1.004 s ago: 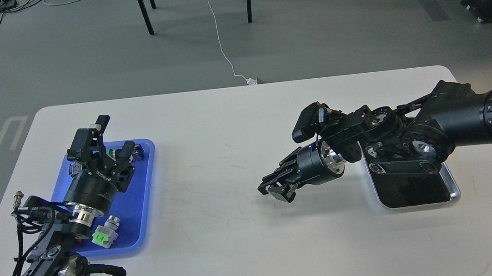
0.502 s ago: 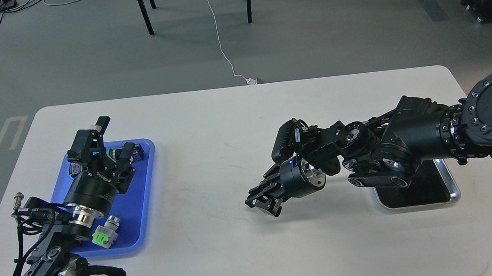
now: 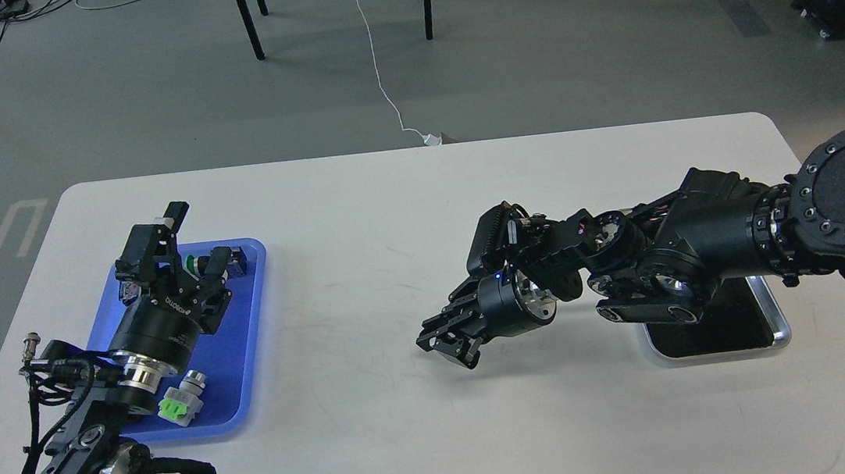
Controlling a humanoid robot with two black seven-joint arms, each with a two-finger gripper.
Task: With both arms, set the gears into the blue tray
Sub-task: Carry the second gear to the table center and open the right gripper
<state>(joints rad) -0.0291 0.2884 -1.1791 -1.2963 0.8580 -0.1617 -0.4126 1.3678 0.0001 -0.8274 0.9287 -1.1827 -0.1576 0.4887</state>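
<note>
A white table with rounded corners carried the blue tray near its left edge and a silver-rimmed metal tray, black inside, toward its right edge.

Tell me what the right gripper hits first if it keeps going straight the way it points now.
Most likely the bare white table. The right gripper points diagonally down and left over the table's middle, with nothing visible ahead of it. The blue tray lies much farther left; height above the table is unclear from this view.

Left gripper spread wide; right gripper points down-left.
</note>
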